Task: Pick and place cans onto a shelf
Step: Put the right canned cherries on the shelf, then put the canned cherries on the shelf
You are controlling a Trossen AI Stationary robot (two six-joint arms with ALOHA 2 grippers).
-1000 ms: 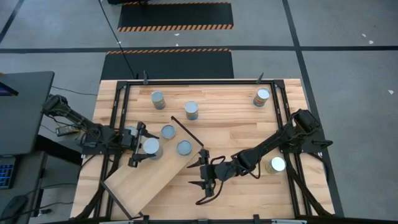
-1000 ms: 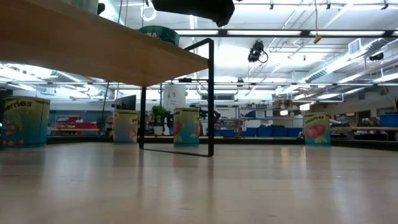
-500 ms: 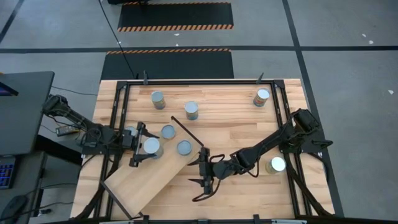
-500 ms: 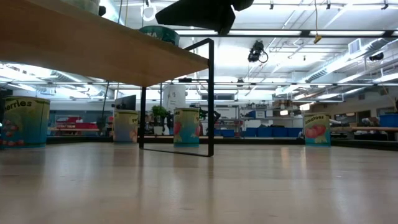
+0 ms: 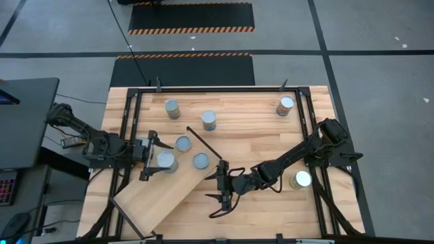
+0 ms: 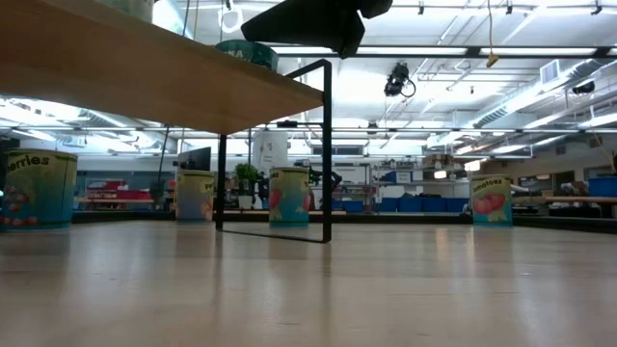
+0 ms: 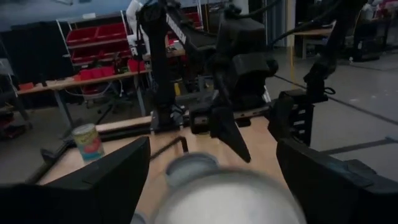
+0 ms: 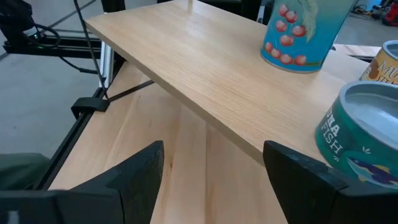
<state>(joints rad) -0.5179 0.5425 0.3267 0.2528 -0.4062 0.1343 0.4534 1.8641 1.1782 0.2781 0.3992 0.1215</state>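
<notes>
Currently a can (image 5: pixel 165 160) is being released on the shelf (image 5: pixel 166 196) by the wide-open left tool (image 5: pixel 154 156), left of frame centre. The right tool (image 5: pixel 222 186), empty and parted, is being kept beside the shelf's end; next, another can (image 5: pixel 299 179) probably needs fetching.

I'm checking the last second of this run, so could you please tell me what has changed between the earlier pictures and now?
The right gripper stayed in place alongside the shelf edge, still open and empty. The left gripper stayed open around the can on the shelf. The other cans did not move.
</notes>
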